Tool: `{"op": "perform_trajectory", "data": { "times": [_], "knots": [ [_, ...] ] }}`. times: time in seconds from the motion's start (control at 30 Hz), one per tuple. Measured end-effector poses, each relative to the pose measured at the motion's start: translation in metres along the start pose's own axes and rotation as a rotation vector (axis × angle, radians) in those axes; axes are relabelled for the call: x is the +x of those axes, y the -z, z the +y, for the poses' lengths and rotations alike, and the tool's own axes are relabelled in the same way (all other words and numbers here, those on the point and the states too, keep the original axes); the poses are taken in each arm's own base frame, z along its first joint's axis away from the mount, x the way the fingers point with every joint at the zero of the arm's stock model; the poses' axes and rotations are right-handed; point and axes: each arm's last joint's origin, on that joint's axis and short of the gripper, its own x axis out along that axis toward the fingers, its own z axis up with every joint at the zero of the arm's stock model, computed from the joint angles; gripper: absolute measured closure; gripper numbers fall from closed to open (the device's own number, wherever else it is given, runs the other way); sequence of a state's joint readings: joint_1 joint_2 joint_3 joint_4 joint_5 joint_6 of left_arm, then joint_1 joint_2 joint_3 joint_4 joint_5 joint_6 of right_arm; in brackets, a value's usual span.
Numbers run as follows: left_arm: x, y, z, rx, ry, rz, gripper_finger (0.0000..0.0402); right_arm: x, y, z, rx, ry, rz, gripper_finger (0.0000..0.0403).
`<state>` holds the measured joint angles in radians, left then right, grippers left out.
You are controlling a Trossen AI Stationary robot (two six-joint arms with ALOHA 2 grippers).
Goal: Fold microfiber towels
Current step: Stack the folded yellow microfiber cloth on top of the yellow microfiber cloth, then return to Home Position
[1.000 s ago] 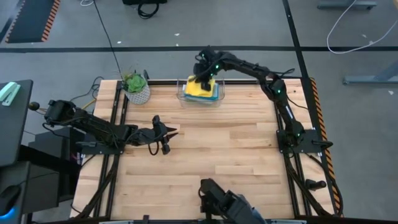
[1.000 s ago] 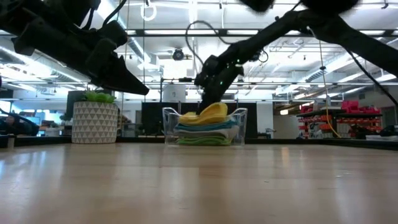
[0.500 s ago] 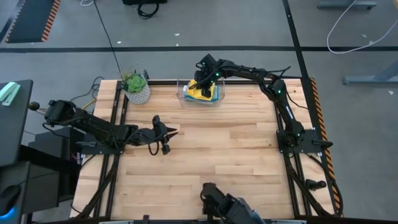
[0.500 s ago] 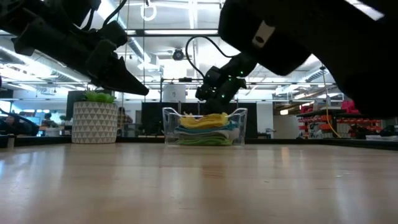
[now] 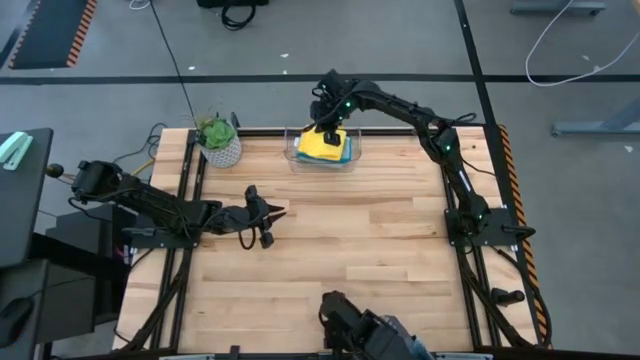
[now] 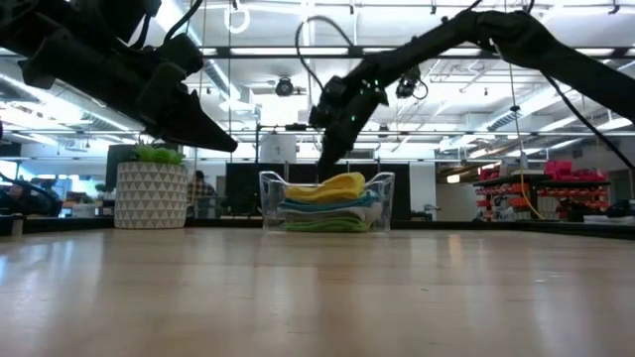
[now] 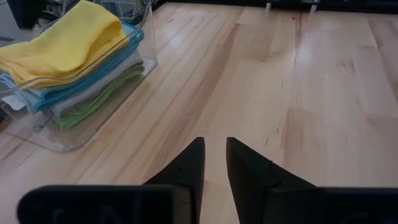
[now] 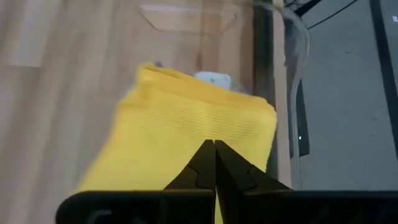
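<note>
— Right tool (image 5: 326,127): where do we see it?
— Over the clear bin (image 5: 296,158) at the desk's (image 5: 380,250) far edge, fingers pressed together, just above the yellow towel (image 5: 321,145) atop the stack.
— And our left tool (image 5: 262,224)?
— Hovering above bare wood at the left, fingers slightly apart, holding nothing. Blue, grey and green towels lie beneath the yellow one.

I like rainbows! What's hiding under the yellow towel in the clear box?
Under the yellow towel lie a light blue, a grey and a green towel, only their edges showing.
</note>
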<state>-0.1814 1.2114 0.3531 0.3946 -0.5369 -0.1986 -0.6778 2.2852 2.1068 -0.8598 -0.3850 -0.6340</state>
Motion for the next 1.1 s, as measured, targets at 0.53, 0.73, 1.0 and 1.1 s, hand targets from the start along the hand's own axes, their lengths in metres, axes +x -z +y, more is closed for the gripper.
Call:
{"op": "perform_trajectory", "data": {
  "times": [0.53,0.73,1.0,1.1],
  "knots": [
    [0.003,-0.005,0.004,-0.061,-0.009,-0.034,0.0390,0.017,0.035,0.007,0.048,-0.019,0.222,0.0400],
    [0.008,-0.017,0.014,-0.027,0.114,-0.112,0.0394,-0.003,0.017,0.000,0.010,0.061,0.144,0.0400],
    [0.003,-0.021,0.038,-0.019,0.201,-0.199,0.0395,-0.067,-0.016,0.025,-0.030,0.104,-0.240,0.0402],
    [-0.009,-0.016,0.045,-0.025,0.236,-0.308,0.0395,-0.069,-0.010,0.049,-0.045,0.176,-0.394,0.0402]
  ]
}}
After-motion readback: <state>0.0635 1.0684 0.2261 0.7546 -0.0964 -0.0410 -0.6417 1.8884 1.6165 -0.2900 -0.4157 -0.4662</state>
